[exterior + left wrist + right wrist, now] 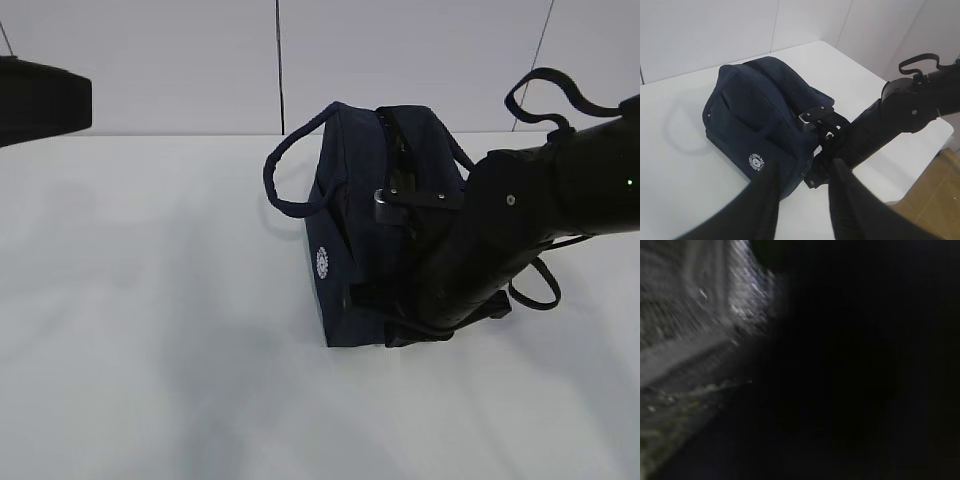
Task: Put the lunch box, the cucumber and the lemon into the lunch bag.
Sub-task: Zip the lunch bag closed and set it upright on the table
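Right pincer [400,225] is shut at the edge of one lunch bag [345,230].

The lunch bag [345,240] is dark navy cloth, matt and finely woven, with a round white printed logo [322,262] on its side; its loop handle [290,175] is the same soft fabric. A small buckle [807,116] on its strap glints like polished metal. The table [150,330] is white, smooth and faintly satin. The right arm [500,240] looks like matt black plastic. The right wrist view shows a blurred, silvery, crinkled surface [695,315] at the left; the rest is dark.
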Controlling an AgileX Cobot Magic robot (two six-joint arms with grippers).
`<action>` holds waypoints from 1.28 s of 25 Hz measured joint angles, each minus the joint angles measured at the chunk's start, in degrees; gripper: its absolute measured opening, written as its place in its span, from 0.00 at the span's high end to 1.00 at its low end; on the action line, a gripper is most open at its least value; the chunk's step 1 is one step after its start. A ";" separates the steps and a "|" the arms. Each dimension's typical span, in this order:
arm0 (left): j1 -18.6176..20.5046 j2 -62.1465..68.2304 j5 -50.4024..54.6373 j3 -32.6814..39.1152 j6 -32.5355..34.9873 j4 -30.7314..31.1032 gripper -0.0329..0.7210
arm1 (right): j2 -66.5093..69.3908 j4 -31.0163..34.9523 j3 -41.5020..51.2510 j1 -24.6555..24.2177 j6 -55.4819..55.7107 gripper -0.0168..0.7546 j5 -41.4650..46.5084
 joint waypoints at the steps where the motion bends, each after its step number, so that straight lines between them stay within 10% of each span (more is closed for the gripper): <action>1: 0.00 0.00 0.00 0.00 0.00 0.00 0.64 | 0.00 -0.38 0.00 0.00 0.10 0.97 0.38; 32: 0.00 0.00 0.09 0.00 0.00 0.00 0.64 | -14.70 -12.74 0.00 0.00 1.78 0.97 14.44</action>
